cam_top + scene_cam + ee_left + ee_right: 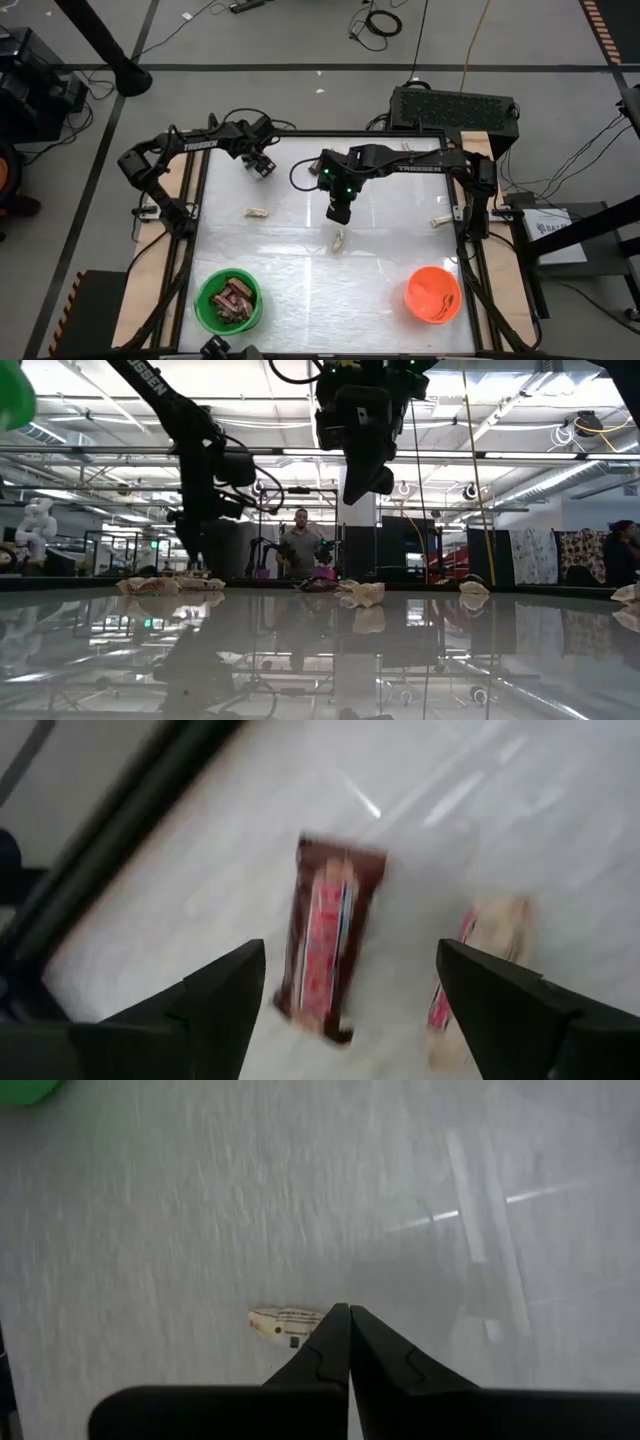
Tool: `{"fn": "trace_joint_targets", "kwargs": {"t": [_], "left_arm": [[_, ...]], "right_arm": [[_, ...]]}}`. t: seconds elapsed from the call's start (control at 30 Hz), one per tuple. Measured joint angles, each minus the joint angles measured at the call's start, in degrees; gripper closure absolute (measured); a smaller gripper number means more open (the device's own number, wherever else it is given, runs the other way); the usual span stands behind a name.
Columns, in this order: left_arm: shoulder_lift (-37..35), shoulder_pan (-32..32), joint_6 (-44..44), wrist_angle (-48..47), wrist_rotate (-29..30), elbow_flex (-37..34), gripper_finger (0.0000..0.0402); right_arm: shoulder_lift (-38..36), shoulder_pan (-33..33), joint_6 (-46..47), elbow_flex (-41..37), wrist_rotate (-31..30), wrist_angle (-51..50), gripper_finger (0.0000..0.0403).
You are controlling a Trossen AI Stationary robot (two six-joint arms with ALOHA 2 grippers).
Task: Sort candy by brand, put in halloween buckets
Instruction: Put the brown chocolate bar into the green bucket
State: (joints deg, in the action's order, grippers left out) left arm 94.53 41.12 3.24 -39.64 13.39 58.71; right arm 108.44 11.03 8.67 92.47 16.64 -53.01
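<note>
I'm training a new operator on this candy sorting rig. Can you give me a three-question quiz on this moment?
1. True or false: the right end effector is shut and holds nothing.
2. Which bucket holds dark wrapped candy: A) green bucket B) orange bucket?
3. Fill in: below the open left end effector lies a ____ wrapped bar beside a pale bar.

Key: 1 true; 2 A; 3 dark reddish-brown.
</note>
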Motion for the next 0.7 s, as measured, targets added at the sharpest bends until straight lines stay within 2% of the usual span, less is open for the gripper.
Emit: {"fn": "trace_joint_targets", "kwargs": {"t": [0.1, 0.23, 0.3, 0.4, 0.57, 0.63, 0.7], "left_arm": [[1.2, 0.0, 2.2, -0.3, -0.6, 1.9, 0.0099], [1.9, -1.0, 8.7, -2.7, -6.6, 3.5, 0.01], [1.9, -2.3, 10.9, -4.2, -7.4, 3.5, 0.01], [1.9, -3.9, 12.6, -6.6, -5.5, 3.5, 0.01], [1.9, -5.2, 12.4, -8.9, 2.6, 3.5, 0.01], [1.9, -4.1, 11.9, -9.7, 2.1, 3.0, 0.01], [1.9, -1.7, 11.9, -9.9, -0.7, 1.6, 0.01]], "right_arm": [[0.0, 0.5, -0.3, 0.0, 0.0, 0.0, 0.0403], [0.0, 1.1, -0.3, 0.0, 0.1, 0.0, 0.0403], [0.0, 1.3, -0.3, 0.0, 0.1, 0.0, 0.0403], [0.0, 1.4, -0.3, 0.0, 0.0, 0.0, 0.0403], [0.0, 1.3, -0.3, 0.0, 0.0, 0.0, 0.0403], [0.0, 1.3, -0.3, 0.0, 0.0, 0.0, 0.0403], [0.0, 1.3, -0.3, 0.0, 0.0, 0.0, 0.0403]]}}
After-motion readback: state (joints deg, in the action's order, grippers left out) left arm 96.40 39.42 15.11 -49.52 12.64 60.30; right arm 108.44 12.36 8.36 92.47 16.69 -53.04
